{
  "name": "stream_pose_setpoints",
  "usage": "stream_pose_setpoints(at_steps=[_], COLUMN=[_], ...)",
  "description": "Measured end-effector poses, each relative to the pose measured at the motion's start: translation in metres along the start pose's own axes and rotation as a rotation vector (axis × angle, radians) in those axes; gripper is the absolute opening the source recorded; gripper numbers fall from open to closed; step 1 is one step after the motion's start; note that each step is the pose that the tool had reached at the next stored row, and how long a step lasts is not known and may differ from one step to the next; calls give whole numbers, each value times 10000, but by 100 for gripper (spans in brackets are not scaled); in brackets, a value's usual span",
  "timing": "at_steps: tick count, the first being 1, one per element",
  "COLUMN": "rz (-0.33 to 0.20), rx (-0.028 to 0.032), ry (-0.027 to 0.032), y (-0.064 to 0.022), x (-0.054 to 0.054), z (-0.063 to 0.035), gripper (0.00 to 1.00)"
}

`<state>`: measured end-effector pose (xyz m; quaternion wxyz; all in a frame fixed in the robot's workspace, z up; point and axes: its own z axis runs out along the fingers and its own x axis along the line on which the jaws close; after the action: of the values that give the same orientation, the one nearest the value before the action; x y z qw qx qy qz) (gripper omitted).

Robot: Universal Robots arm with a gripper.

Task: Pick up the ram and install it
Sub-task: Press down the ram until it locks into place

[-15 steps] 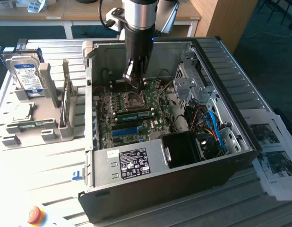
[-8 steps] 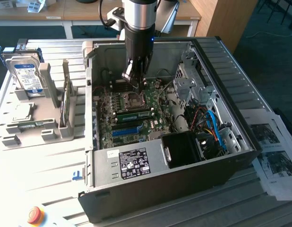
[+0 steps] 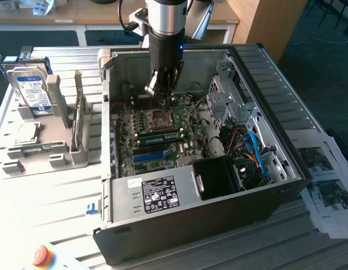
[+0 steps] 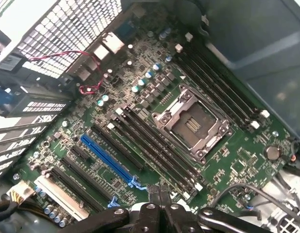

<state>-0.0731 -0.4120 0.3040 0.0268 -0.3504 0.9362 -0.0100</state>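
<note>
Inside the open computer case [image 3: 241, 62] my gripper [image 3: 163, 101] hangs over the green motherboard [image 3: 140, 121], just above the square processor socket [image 3: 160, 118]. Its fingers [image 4: 159, 194] are pressed together with nothing between them. The ram [image 3: 160, 136], a long thin green stick, lies along the black memory slots just on the near side of the socket, apart from the gripper. In the wrist view the socket [image 4: 191, 124] stands open and empty, with black memory slots [image 4: 155, 145] on both sides of it. There the fingertips hover over the end of those slots.
A blue connector strip [image 3: 148, 156] runs beside the slots. Blue cables [image 3: 255, 152] and a black box [image 3: 219, 177] fill the case's right part. Left of the case, a grey fixture [image 3: 61, 154] holds a hard drive [image 3: 30, 90] and a silver chip [image 3: 25, 133].
</note>
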Motion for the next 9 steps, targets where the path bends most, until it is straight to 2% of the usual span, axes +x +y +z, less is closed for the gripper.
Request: stream_pose_setpoints(at_steps=[4, 9], rz=[324, 373], rx=[47, 50], ry=[-25, -23], y=[0, 0], x=[0, 0], z=[-1, 0], gripper=[10, 10])
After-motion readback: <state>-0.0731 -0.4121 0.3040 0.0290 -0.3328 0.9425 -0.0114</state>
